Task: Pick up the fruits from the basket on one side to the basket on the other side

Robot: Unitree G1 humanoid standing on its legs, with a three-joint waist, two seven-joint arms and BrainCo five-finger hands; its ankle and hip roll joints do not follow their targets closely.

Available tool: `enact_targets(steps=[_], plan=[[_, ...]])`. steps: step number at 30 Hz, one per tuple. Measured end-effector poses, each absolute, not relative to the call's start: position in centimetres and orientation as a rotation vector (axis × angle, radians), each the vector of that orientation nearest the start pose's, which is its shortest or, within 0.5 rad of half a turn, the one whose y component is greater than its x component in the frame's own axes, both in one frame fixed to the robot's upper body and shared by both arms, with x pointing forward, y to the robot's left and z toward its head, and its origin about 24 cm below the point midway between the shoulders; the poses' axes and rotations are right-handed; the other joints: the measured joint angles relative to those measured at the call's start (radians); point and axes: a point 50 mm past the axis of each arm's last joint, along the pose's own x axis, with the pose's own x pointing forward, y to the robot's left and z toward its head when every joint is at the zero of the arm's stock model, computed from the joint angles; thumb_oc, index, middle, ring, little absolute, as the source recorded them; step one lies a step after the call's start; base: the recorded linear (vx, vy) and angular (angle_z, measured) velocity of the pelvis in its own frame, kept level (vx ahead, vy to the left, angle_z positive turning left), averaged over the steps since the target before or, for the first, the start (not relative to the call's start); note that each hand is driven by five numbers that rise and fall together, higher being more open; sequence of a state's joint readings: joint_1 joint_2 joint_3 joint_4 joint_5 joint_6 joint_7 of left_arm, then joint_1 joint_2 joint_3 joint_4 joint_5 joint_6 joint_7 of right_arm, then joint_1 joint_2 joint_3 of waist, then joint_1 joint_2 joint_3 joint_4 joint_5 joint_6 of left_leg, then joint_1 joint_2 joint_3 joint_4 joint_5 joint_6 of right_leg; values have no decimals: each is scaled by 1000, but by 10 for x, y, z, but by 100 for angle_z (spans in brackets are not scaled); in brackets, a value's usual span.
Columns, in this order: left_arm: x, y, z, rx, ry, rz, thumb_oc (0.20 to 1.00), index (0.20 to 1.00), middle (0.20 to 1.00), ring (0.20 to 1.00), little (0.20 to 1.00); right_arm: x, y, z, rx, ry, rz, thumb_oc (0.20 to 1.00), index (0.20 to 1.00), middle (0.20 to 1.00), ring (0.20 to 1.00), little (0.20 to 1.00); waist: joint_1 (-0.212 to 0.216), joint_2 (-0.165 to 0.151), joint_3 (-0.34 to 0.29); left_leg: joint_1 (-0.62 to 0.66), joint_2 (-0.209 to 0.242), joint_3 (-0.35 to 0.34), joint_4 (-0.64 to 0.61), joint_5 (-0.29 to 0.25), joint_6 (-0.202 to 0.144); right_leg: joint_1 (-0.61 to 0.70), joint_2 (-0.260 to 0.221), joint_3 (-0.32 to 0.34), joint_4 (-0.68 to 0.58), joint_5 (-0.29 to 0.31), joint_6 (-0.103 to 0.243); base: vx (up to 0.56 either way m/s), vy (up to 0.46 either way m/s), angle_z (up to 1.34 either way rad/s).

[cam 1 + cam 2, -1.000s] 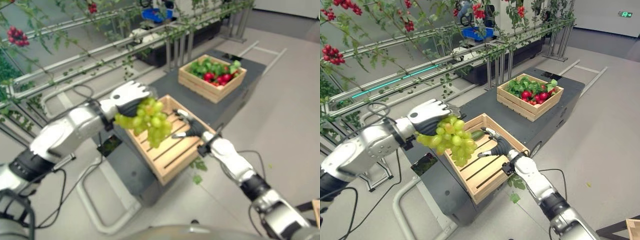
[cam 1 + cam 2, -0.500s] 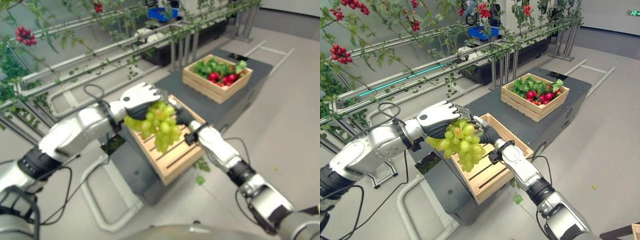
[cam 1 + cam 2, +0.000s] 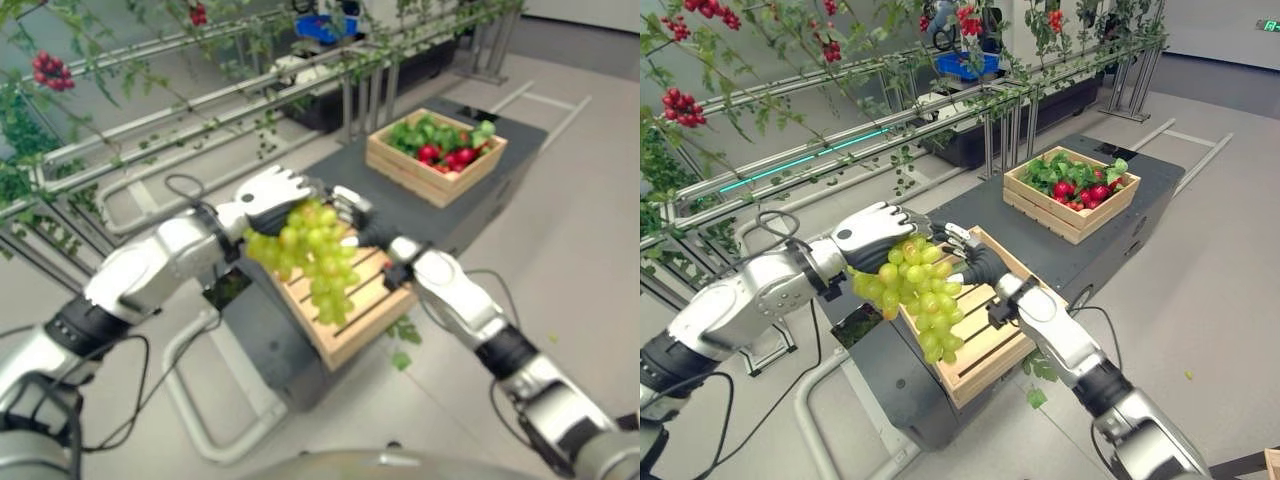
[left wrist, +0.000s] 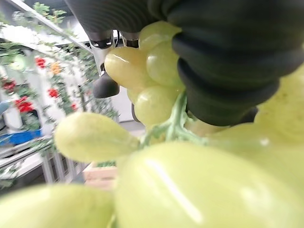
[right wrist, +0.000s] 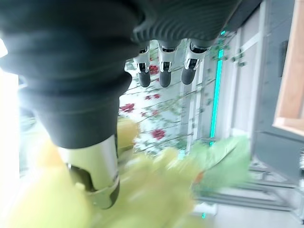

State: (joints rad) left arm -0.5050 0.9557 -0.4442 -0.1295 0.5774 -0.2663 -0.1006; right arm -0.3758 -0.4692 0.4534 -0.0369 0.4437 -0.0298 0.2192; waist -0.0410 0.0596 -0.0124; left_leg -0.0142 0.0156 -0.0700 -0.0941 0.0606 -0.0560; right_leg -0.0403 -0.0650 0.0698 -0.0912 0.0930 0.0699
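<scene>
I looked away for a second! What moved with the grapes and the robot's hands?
The right hand rose from the near crate to the grapes, fingers open beside them. The left hand kept its grip on the bunch above that crate. The far crate stayed full.

My two arms are silver-grey shells, rounded and glossy, broken by black bands at the joints. Each forearm narrows to a dark clamp ring at the wrist. My left hand [image 3: 872,233] has a pale silver back and silver fingers; up close its wrist cover is black, soft and ribbed. My right hand [image 3: 975,262] is darker, with the same black ribbed cover and silver fingers [image 5: 164,64] ending in dark rounded tips.
</scene>
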Motion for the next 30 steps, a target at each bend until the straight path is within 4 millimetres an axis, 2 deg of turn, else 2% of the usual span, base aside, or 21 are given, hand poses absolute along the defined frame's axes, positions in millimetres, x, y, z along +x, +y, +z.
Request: enact_targets(steps=[2, 4, 5, 9, 13, 20, 25, 30], plan=[[283, 171, 174, 1611, -616, -505, 200, 200, 200, 200, 200, 276, -121, 117, -136, -205, 704, 1000, 1000, 1000, 1000, 1000, 0, -1, 0, 0, 1, 0, 0, -1, 0, 0, 0, 0, 0, -2, 0, 0, 0, 0], [283, 177, 172, 1623, -590, -487, 200, 200, 200, 200, 200, 273, -132, 116, -148, -195, 682, 1000, 1000, 1000, 1000, 1000, 1, -2, 1, -1, 1, 0, -1, -2, 0, 0, 0, 0, 0, -3, 1, 0, 0, 0], [285, 183, 168, 1636, -559, -469, 200, 200, 200, 200, 200, 270, -145, 115, -157, -187, 652, 1000, 1000, 1000, 1000, 1000, -2, -3, 1, 0, 1, 0, -1, -2, 0, 0, 1, 0, 0, -5, 3, 0, 0, 0], [288, 193, 164, 1648, -507, -439, 200, 200, 200, 200, 200, 262, -157, 119, -141, -203, 630, 1000, 1000, 1000, 1000, 1000, -13, -11, 6, -1, 3, 2, -1, -2, -1, 0, 3, -1, 0, -10, 4, 0, 0, 0], [291, 198, 162, 1660, -486, -419, 200, 200, 200, 200, 200, 253, -160, 124, -146, -227, 653, 1000, 1000, 1000, 1000, 1000, -24, -20, 12, -1, 2, 2, -1, -3, -1, 0, 2, -1, 0, -10, 4, 0, 0, 0], [297, 212, 154, 1689, -416, -385, 200, 200, 200, 200, 200, 246, -168, 116, -130, -184, 650, 1000, 1000, 1000, 1000, 1000, -34, -27, 16, -1, 2, 5, -1, -5, -1, -1, 2, 0, -1, -11, 4, 0, 0, 0], [297, 211, 154, 1683, -422, -382, 200, 200, 200, 200, 200, 246, -171, 117, -128, -192, 639, 1000, 1000, 1000, 1000, 1000, -35, -28, 16, 0, 1, 6, -1, -6, 0, -1, 1, 1, -1, -11, 5, 0, 0, 0], [298, 202, 149, 1656, -440, -379, 200, 200, 200, 200, 200, 248, -161, 120, -90, -224, 630, 1000, 1000, 1000, 1000, 1000, -34, -27, 16, 1, 1, 7, -1, -6, 1, 0, 0, 1, -1, -11, 5, 0, 0, 0]])
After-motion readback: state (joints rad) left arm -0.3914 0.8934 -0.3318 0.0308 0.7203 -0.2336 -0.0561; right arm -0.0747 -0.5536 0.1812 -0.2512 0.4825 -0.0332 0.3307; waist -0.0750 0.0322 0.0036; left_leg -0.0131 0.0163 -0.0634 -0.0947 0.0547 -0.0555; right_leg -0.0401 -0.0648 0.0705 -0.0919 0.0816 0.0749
